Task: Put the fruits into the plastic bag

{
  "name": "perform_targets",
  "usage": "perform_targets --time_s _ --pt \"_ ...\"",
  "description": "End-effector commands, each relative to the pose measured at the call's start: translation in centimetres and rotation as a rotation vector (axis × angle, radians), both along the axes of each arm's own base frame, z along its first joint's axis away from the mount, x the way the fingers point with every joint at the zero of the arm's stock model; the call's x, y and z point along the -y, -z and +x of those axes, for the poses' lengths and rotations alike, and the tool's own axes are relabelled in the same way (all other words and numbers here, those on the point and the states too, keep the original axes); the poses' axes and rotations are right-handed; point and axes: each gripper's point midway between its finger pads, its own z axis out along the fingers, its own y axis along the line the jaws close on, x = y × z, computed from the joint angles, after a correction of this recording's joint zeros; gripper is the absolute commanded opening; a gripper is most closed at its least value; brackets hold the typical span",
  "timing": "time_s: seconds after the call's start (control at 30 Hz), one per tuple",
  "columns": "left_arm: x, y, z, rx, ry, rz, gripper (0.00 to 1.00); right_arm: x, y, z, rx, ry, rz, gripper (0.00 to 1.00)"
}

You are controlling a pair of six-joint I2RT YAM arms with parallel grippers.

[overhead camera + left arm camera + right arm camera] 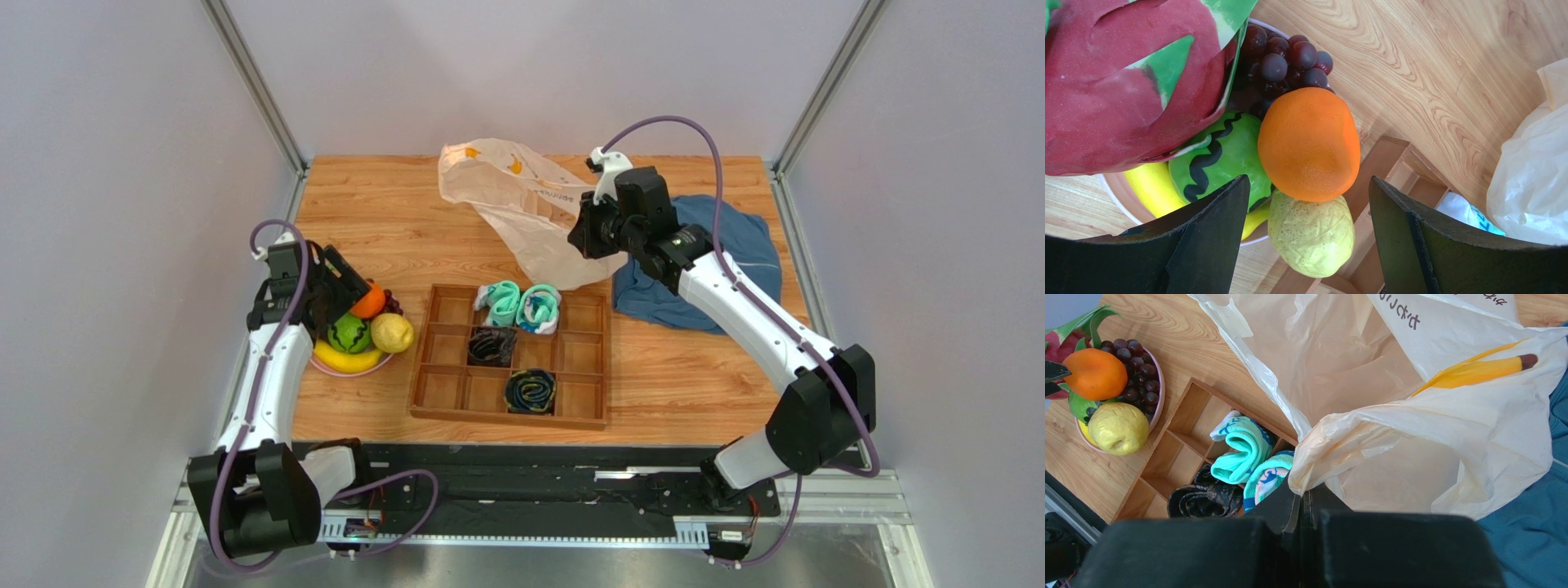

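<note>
A: So, where was the plastic bag [521, 202]?
B: Far centre, held up, right gripper [1303, 499] clenched on its rim.
A: Fruits [390, 332]?
B: Piled on the plate [1160, 387], left side. Left gripper [1308, 184] spread wide, straddling the orange [1309, 144], not gripping.

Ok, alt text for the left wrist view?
The left gripper, jaws open, hangs over an orange topping a plate of lemon, striped melon, grapes, dragon fruit and banana. A wooden tray and plastic bag show at right.
</note>
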Motion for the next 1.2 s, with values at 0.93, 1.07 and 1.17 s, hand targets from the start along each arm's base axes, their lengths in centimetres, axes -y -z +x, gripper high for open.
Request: perform_targets --time_s 0.93,1.07,1.17 --pt "-1.8 1.8 2.7 -0.015 0.043 0.040 0.71 -0.5 -1.7 0.2 0.048 -0.015 0.021 0.01" --pt "-1.7 2.1 3.0 -0.019 0.053 0.037 0.71 -0.5 -1.7 0.3 0.049 -0.016 0.020 0.01" --pt "-1.8 2.1 3.0 -0.018 0.060 0.046 0.65 -0.4 -1.7 0.4 0.053 -0.013 0.017 0.01"
